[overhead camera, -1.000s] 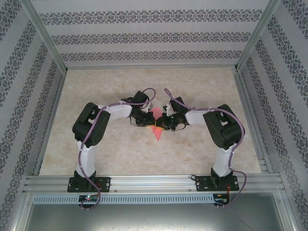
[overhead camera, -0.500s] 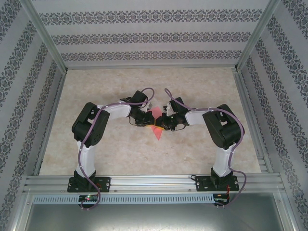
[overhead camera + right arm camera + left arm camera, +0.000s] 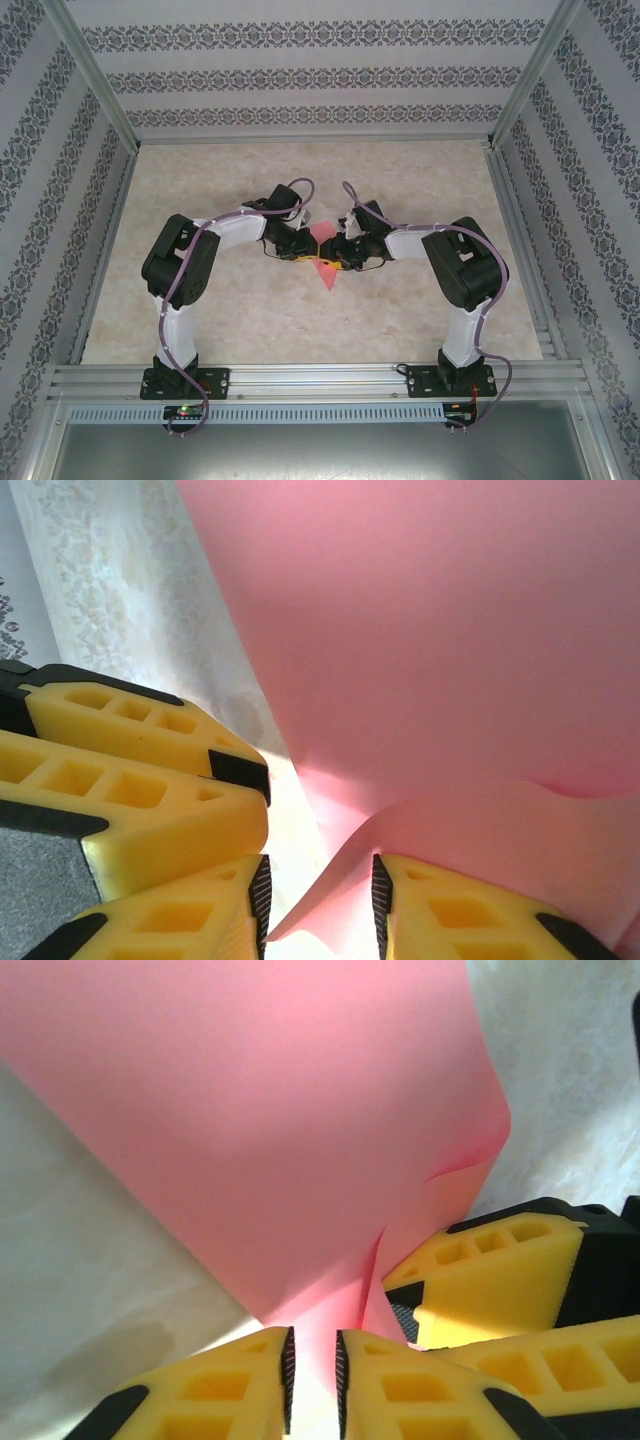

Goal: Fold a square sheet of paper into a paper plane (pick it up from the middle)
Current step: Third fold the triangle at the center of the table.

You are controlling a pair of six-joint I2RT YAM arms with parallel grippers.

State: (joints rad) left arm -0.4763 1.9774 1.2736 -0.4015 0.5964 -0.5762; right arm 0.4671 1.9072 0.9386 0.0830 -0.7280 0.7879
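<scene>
At centre frame, over the bench (image 3: 200,300), the square sheet of paper (image 3: 326,272) stands bowed between both arms, probably to set a crease. The left tool (image 3: 312,1345) and right tool (image 3: 320,875) straddle its lower edge, jaws parted and grip released.

Soft, even light fills the overhead view, and the arms throw only faint shadows on the pale table (image 3: 230,320); the picture is sharp but small. At the wrist cameras the square sheet of paper (image 3: 280,1110) glows pink and is blurred by closeness. White glare burns out beside the yellow fingers (image 3: 180,920). A dim grey shadow lies beneath the sheet in the left wrist view.
</scene>
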